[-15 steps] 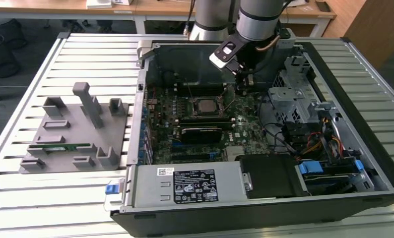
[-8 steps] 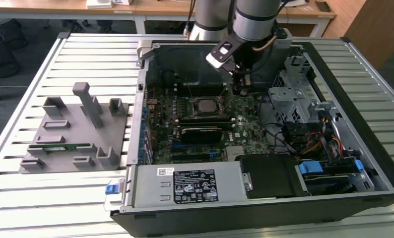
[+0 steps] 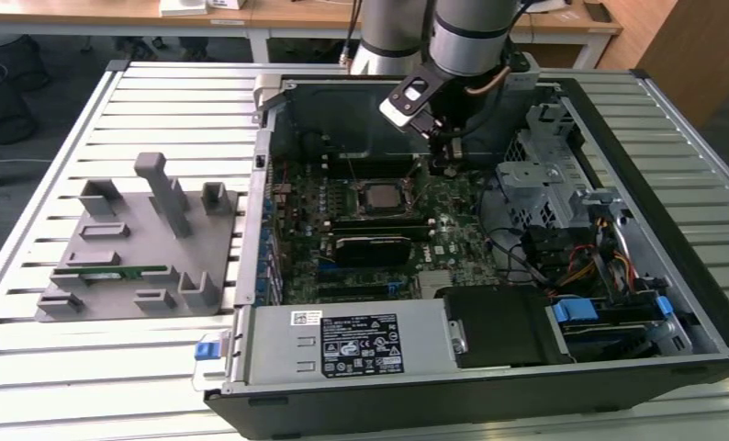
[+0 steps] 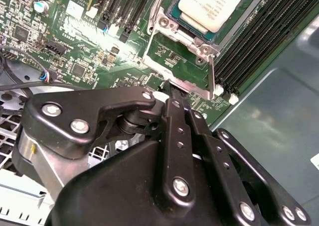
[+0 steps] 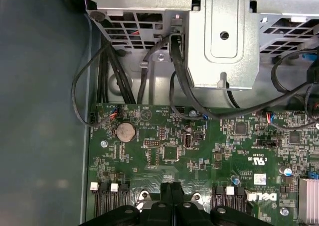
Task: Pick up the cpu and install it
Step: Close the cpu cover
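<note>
The cpu [image 4: 212, 7] is seated in its socket [image 4: 164, 24], just ahead of the gripper [image 4: 172, 86].
The gripper is pressed together, nothing pinched, beside the latch lever [image 4: 211, 74]; the board [image 5: 164, 151] could be scraped if that thin lever is missed.

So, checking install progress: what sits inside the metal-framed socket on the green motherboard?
A flat, square, silvery-white-topped cpu lies in the metal-framed socket. What lies beneath the chip is covered.

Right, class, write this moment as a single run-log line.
cpu: in socket | gripper: shut, holding nothing, tips beside socket lever
</note>
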Tool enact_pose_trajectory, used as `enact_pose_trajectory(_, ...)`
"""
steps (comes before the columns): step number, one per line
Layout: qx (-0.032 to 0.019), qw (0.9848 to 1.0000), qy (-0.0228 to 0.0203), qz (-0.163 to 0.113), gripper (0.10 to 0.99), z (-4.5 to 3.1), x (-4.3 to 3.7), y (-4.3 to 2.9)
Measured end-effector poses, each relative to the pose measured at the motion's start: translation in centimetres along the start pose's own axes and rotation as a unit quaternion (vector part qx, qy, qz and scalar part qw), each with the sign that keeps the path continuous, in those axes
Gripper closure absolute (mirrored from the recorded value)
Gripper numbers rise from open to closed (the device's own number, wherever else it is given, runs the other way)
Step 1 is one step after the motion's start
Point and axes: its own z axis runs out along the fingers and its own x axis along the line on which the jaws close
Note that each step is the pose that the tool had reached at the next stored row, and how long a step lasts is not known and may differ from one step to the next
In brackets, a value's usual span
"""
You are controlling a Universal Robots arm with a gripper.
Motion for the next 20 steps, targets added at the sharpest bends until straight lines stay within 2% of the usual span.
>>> enact_pose_trajectory(20, 0.0000, 1.0000, 0.0000, 0.000, 0.980, 0.00, 0.02, -0.65)
